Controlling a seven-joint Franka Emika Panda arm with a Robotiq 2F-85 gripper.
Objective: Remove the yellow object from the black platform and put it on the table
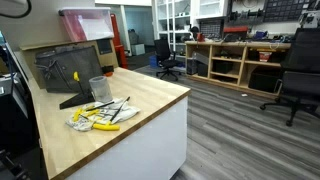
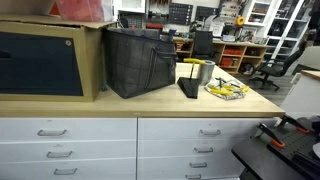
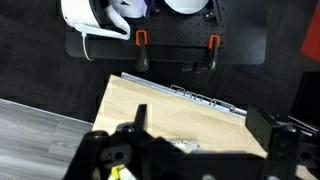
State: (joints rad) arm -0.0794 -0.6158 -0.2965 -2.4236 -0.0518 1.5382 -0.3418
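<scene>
Barely begun, apparently: yellow object (image 2: pixel 192 62) atop black platform (image 2: pixel 188 88), toward 3 o'clock on table (image 2: pixel 100 105). Gripper (image 3: pixel 200 125) high above, spread wide, empty. Remaining: grasp, lift, set down.

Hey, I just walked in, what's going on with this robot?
The gripper hangs high above the wooden table, jaws apart and holding nothing. The arm itself shows at the far right edge of one exterior view. In an exterior view a yellow object seems to sit on a small black platform beside a clear cup, so it is not yet picked up.
</scene>
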